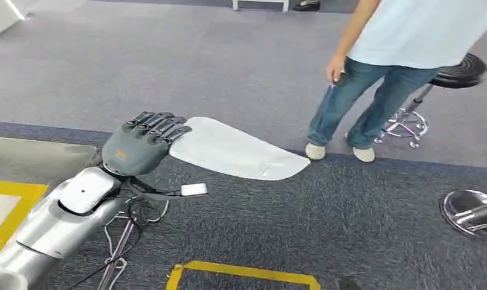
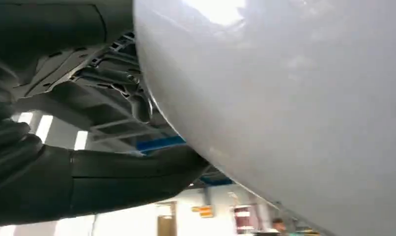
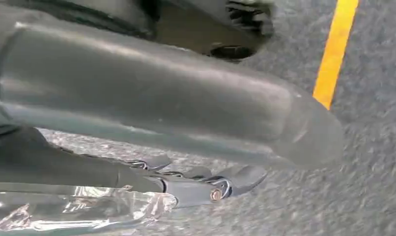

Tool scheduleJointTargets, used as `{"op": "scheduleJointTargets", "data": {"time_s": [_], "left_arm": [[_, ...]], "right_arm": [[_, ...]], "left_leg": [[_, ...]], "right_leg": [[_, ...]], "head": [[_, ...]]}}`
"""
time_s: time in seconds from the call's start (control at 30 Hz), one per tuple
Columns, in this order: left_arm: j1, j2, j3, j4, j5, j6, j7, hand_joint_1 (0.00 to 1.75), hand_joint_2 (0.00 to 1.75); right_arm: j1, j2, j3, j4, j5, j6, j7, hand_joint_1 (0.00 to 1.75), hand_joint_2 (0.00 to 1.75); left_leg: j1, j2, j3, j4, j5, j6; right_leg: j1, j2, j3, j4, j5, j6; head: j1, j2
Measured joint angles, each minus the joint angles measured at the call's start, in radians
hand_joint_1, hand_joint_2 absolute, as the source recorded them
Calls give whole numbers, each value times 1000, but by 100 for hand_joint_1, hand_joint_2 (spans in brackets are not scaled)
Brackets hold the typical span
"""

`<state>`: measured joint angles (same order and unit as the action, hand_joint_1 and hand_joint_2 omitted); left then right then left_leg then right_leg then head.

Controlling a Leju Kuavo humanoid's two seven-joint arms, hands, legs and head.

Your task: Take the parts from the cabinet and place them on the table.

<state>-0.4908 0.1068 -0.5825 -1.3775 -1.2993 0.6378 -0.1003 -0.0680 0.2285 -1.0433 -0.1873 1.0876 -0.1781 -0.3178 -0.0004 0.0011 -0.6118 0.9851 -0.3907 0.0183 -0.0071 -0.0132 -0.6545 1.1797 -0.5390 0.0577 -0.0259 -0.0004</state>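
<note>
Currently the left robot hand [image 1: 143, 145] is clamped on the part, a pale grey curved panel [image 1: 238, 151], fingers [image 1: 159, 125] laid over its near edge, thumb presumably underneath. It's held out flat and forward of the body, well above the carpet [image 1: 325, 229]; my read is that keeps the long panel clear of the robot's legs and level while it's carried. Left wrist view agrees: panel [image 2: 284, 108] sits right against the hand, dark thumb [image 2: 112, 179] under it.

Grip is at one end only, so the far end cantilevers out. Risk: it could swing or slip if the arm jerks.

Right robot hand [image 3: 152, 98] hangs low over the carpet near a yellow floor line [image 3: 336, 49]. Some clear plastic film [image 3: 88, 209] is by its fingers; can't tell whether they grip it, or whether they're closed.

No cabinet or table near the panel, so likely mid-transit. A person [image 1: 386, 66] stands ahead beside a stool [image 1: 452, 75], well apart from the panel. Keep clearance there.
</note>
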Motion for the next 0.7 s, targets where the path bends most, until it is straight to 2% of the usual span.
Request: {"op": "scheduleJointTargets", "data": {"time_s": [0.03,0.07,0.1,0.13,0.17,0.2,0.23,0.27,0.3,0.37,0.4,0.43,0.47,0.5,0.53,0.57,0.6,0.63,0.67,0.7], "left_arm": [[1,0,-2,1,0,0,0,94,175],[3,0,-3,2,0,0,0,94,175],[4,1,-4,4,0,0,0,94,175],[5,1,-4,5,0,0,0,94,175],[6,2,-3,5,0,0,0,94,175],[6,3,-3,5,1,0,0,94,175],[6,3,-2,5,2,0,1,94,175],[5,5,0,5,3,-1,2,94,175],[6,5,2,5,5,-1,2,94,175],[14,16,5,5,10,-2,6,94,175],[19,23,8,5,12,-3,7,94,175],[21,24,12,5,13,-3,8,94,175],[20,24,14,5,13,-5,8,94,175],[19,24,15,5,13,-8,10,94,175],[22,24,16,5,13,-9,11,94,175],[26,24,17,5,13,-11,11,94,175],[29,25,18,5,13,-14,12,94,175],[31,26,19,5,13,-16,13,94,175],[31,26,20,5,14,-16,14,94,175],[31,27,22,5,16,-17,15,94,175]], "right_arm": [[1,0,0,0,0,0,0,0,0],[3,0,0,0,0,0,0,0,0],[4,0,0,0,0,0,0,0,0],[5,0,0,0,0,0,0,0,0],[4,0,0,0,1,0,0,0,0],[3,0,0,0,2,0,0,0,0],[2,0,0,0,4,0,0,0,0],[2,3,0,1,5,0,2,0,0],[0,3,0,0,6,0,2,0,0],[-1,3,1,0,7,0,3,0,0],[-1,5,1,0,7,0,3,0,0],[-2,6,1,0,7,0,3,0,0],[-2,6,2,0,7,0,3,0,0],[0,6,2,0,7,0,5,0,0],[2,6,2,0,7,0,6,0,0],[3,6,1,0,8,0,6,0,0],[2,6,2,0,7,0,6,0,0],[1,6,2,0,7,0,6,0,0],[0,7,2,0,7,0,6,0,0],[-1,7,2,0,8,0,6,0,0]], "left_leg": [[0,-11,-1,0,0,2],[0,-26,0,1,0,2],[0,-41,0,1,0,2],[3,-57,0,2,0,0],[5,-71,0,3,0,-2],[10,-86,0,7,-1,-8],[10,-97,-3,11,-3,-17],[8,-109,-11,21,-6,-25],[10,-118,-17,17,1,-29],[19,-138,-18,7,10,-43],[20,-137,-21,9,8,-45],[12,-75,-28,26,-7,-46],[10,-36,-52,76,-39,-48],[10,-20,-90,156,-81,-50],[10,-15,-133,245,-119,-50],[10,-14,-166,314,-142,-49],[10,-14,-174,331,-140,-48],[9,-14,-160,307,-116,-45],[7,-12,-126,246,-81,-40],[1,3,-76,157,-40,-33]], "right_leg": [[0,7,-39,75,-28,2],[0,10,-75,138,-44,3],[-1,10,-89,151,-32,4],[-3,11,-77,114,3,5],[-6,14,-46,42,48,5],[-12,29,-1,-54,95,9],[-24,79,32,-125,112,18],[-27,105,55,-148,94,14],[-22,89,50,-143,99,3],[-13,73,48,-139,101,-12],[-17,61,50,-145,105,-22],[-15,51,51,-146,106,-30],[-12,41,50,-147,106,-38],[-9,28,50,-147,105,-41],[-6,13,49,-146,104,-44],[-4,-2,49,-146,103,-45],[-1,-15,49,-146,102,-46],[1,-28,49,-146,102,-47],[3,-42,50,-146,101,-47],[4,-54,52,-146,100,-47]], "head": [[1,0],[2,0],[3,0],[3,0],[4,0],[3,0],[5,0],[9,0],[6,0],[8,0],[8,0],[4,0],[-3,0],[-1,0],[-2,0],[-2,0],[-2,0],[-2,0],[-2,0],[-2,0]]}}
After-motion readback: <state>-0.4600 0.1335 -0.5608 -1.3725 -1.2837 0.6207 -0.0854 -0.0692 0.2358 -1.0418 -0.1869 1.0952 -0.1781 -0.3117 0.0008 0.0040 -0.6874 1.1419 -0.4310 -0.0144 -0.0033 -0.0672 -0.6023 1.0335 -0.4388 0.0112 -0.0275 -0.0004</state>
